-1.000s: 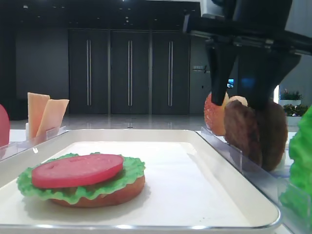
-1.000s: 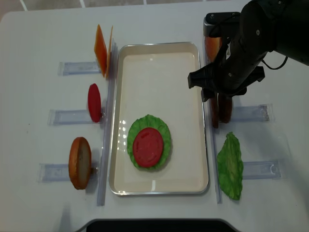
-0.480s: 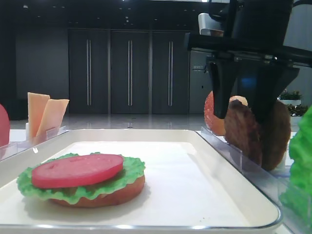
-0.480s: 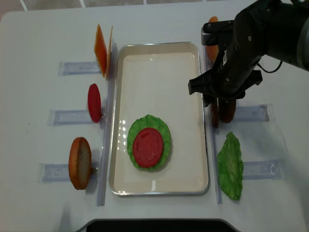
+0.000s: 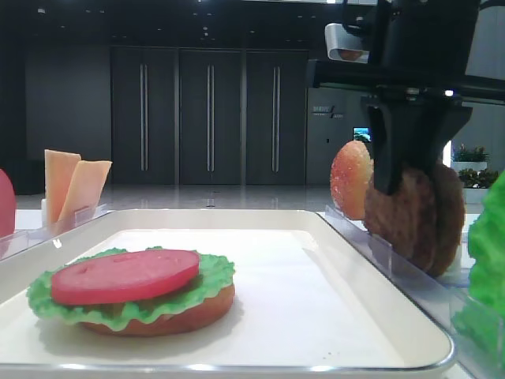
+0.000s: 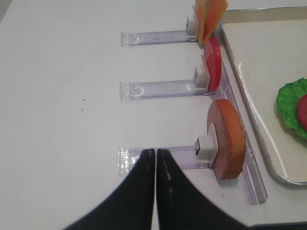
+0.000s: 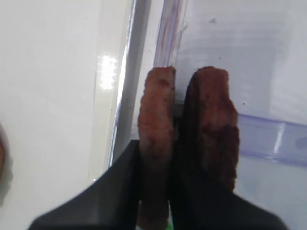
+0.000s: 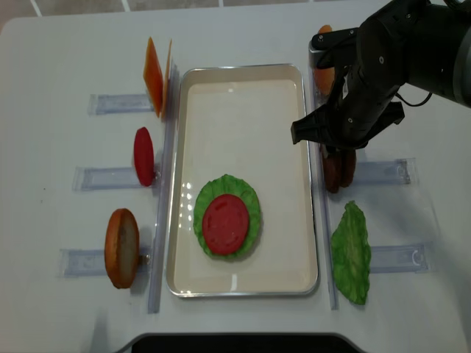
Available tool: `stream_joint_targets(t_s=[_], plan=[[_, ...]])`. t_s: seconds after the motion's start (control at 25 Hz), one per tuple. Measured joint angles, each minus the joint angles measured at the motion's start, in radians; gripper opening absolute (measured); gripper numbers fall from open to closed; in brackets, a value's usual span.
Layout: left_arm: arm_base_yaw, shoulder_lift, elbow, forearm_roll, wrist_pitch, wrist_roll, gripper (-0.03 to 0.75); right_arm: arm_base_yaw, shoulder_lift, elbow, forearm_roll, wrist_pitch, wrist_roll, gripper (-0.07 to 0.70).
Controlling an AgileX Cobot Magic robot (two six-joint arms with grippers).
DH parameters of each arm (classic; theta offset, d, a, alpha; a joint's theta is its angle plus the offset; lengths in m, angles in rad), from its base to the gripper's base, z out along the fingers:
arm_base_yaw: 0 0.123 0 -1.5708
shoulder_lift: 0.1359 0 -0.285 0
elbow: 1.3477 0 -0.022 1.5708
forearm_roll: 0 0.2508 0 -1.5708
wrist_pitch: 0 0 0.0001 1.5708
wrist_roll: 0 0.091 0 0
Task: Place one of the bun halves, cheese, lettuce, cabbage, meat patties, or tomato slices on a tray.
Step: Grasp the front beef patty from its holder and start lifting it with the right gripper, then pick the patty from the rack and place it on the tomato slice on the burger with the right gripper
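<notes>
The tray (image 8: pixel 243 81) holds a bun base, lettuce (image 8: pixel 254 209) and tomato (image 8: pixel 226 223). Just right of its rim, two patties (image 8: pixel 340 168) stand on edge in a holder, faces toward the tray. The right fingers (image 7: pixel 120 191) come from above, clenched on the patty nearer the tray. The left fingers (image 6: pixel 154 165), pressed together and empty, are far off.

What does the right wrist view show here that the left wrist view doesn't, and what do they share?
Only the right wrist view shows the two meat patties standing on edge in their clear holder, with the right gripper closed on the patty nearer the tray. Only the left wrist view shows the shut left gripper over bare table, plus the cheese, a tomato slice and a bun half upright in their holders, and the lettuce on the tray. Both show part of the white tray.
</notes>
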Motion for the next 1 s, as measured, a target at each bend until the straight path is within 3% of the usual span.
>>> stream_joint_targets(t_s=[0.28,0.52,1.0], plan=[[0.000,0.000,0.000,0.000,0.000,0.000,-0.001,0.000,-0.034,0.000,0.005,0.031,0.001,0.119],[0.000,0.000,0.000,0.000,0.000,0.000,-0.001,0.012,-0.171,-0.001,0.028,0.069,0.004,0.118],[0.000,0.000,0.000,0.000,0.000,0.000,-0.001,0.155,-0.333,-0.010,0.116,0.131,0.021,0.118]])
